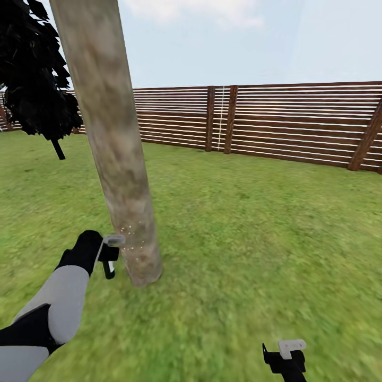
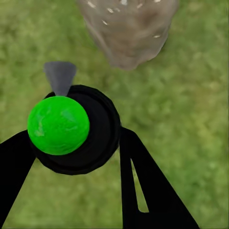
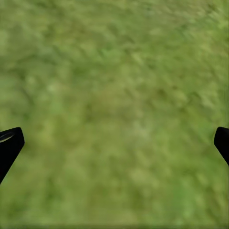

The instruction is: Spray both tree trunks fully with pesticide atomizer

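The pesticide atomizer (image 2: 71, 129) is gripped in the left gripper (image 1: 109, 254), its grey nozzle aimed at the base of the tree trunk (image 1: 114, 143) just beside it, where pale specks are seen. The right gripper (image 3: 114, 143) is spread wide over open grass (image 1: 254, 233). The lawn is bounded by a slatted fence (image 1: 297, 122).

A fenced garden: grass lawn (image 1: 254, 223), brown slatted wooden fence (image 1: 297, 119), grey-brown tree trunk (image 1: 114, 143), open sky.

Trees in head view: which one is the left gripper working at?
The tree with the thick mottled grey-brown trunk, right beside the left gripper, which holds the atomizer near its base. The dark-leaved tree stands far back by the fence.
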